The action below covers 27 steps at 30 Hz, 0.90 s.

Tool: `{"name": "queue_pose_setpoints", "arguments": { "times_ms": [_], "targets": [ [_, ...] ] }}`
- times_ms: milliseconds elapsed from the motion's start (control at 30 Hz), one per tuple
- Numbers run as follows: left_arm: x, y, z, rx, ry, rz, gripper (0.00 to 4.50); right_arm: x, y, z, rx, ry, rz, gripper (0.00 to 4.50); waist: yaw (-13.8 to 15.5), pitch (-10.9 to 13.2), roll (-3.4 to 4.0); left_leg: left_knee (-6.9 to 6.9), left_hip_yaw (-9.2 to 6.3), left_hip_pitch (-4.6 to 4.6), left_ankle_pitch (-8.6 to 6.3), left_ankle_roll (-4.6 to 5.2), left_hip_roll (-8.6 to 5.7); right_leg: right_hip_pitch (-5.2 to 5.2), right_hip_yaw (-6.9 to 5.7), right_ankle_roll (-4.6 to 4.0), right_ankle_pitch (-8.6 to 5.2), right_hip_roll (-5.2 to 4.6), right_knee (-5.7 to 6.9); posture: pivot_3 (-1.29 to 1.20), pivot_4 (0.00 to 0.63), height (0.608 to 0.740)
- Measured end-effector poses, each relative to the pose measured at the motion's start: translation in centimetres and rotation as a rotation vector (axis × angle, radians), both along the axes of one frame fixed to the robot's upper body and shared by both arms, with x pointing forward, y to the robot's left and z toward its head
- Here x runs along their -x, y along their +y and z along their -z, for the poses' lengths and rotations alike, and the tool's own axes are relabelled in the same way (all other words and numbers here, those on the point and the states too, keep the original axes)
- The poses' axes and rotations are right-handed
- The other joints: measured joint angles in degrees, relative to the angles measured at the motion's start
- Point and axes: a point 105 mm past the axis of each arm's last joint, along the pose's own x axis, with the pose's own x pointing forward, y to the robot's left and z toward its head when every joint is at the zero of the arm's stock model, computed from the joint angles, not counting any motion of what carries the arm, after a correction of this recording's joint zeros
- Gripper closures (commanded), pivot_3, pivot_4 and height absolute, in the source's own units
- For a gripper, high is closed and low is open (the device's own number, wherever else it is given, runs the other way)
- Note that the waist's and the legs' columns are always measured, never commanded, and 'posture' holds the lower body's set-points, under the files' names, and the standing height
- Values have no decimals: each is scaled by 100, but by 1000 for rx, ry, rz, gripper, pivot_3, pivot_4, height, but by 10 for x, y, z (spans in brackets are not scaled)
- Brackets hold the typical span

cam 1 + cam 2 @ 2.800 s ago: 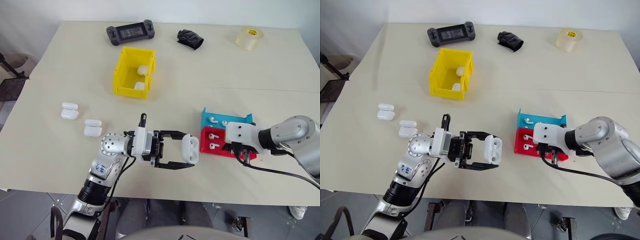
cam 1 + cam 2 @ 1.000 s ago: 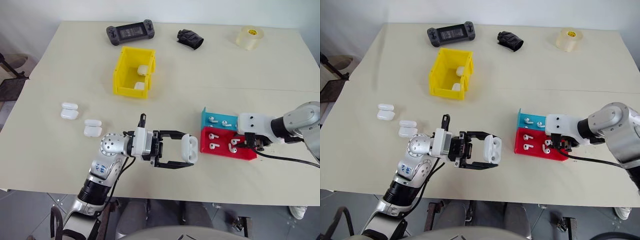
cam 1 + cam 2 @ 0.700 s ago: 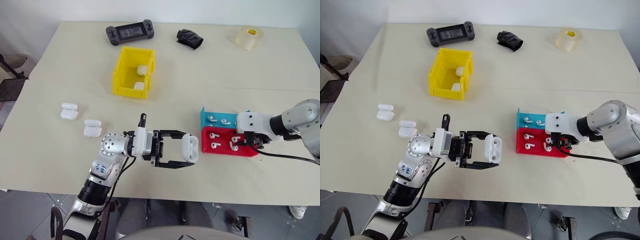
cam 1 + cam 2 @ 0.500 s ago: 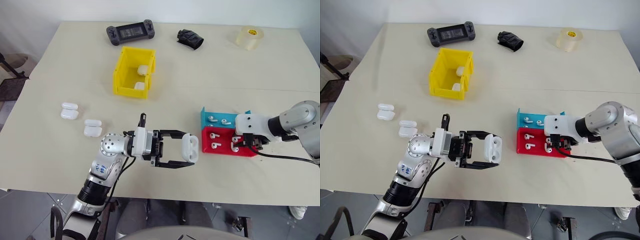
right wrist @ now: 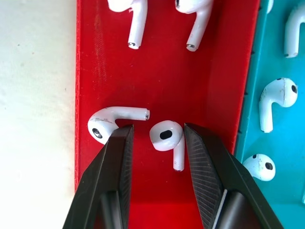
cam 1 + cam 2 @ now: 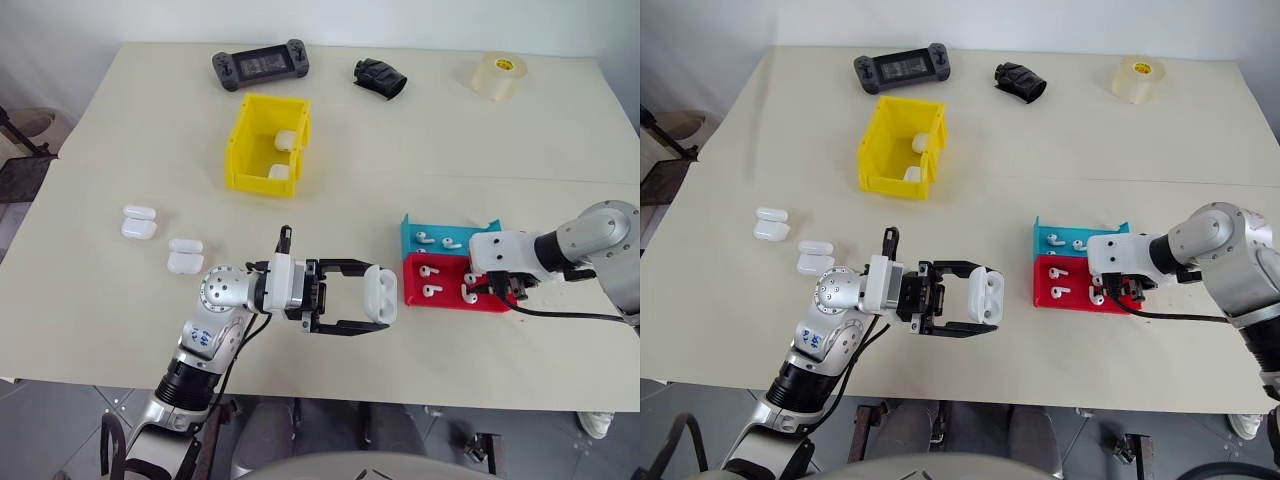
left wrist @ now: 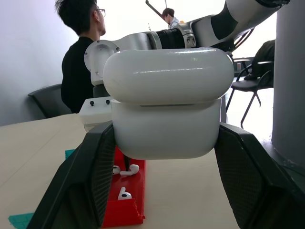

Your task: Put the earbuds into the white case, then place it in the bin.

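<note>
Since the earlier frames the right pincer [image 5: 157, 183] has shifted from the near edge of the red tray [image 6: 440, 302] to a spot over its right part, while the left arm has stayed where it was. The right pincer's fingers stand apart, straddling one of the earbuds [image 5: 167, 139] that lies on the red tray's floor; they have not closed on it, and a second earbud lies just beside one finger. The left pincer [image 6: 372, 300] is clamped on the white case [image 7: 167, 102], held above the tabletop [image 6: 400, 140] near the tray; its lid is open. More earbuds lie in the red tray and in the blue tray [image 6: 445, 235] behind it.

As for progress, this round looks early: no earbud is lifted yet, none is in the held case, and the case has yet to go to the bin [image 6: 268, 143]. The yellow bin, well apart at the back, just left of centre, already holds two white cases, and two more pairs wait on the tabletop to the left.
</note>
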Motion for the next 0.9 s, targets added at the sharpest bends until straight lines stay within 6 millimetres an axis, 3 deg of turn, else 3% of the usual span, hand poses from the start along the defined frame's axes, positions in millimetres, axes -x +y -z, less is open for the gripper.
{"name": "queue_pose_setpoints", "arguments": {
  "times_ms": [133, 300, 700, 900],
  "targets": [
    [0, 0, 0, -1, 0, -2, 1741, 0, -1, 0, 8, 0, -6, 2781, 1, 0, 0, 2, 0, 0, 0, 0, 0, 1, 0, 0, 0, 0, 1, 0, 150, 740],
    [0, 0, 0, -3, -1, -4, 1741, 1, -1, 1, 10, 15, -8, 3949, -1, 0, 0, 2, 0, 0, 0, 0, 0, 1, 0, 0, 0, 0, 1, 0, 150, 740],
    [0, 1, 1, -10, -4, 3, 1741, 5, -1, -1, -44, 8, 33, 3955, 6, 0, 0, 1, 0, 0, 0, 0, 0, 0, 1, 0, 0, -1, 2, 0, 150, 740],
    [4, 4, -1, -6, -16, 64, 1741, 29, 21, -44, -340, -46, 1, 3955, 20, 1, 1, 0, -4, -1, 0, -1, 1, 4, -7, 1, 1, -1, -1, 0, 150, 740]
  ]
}}
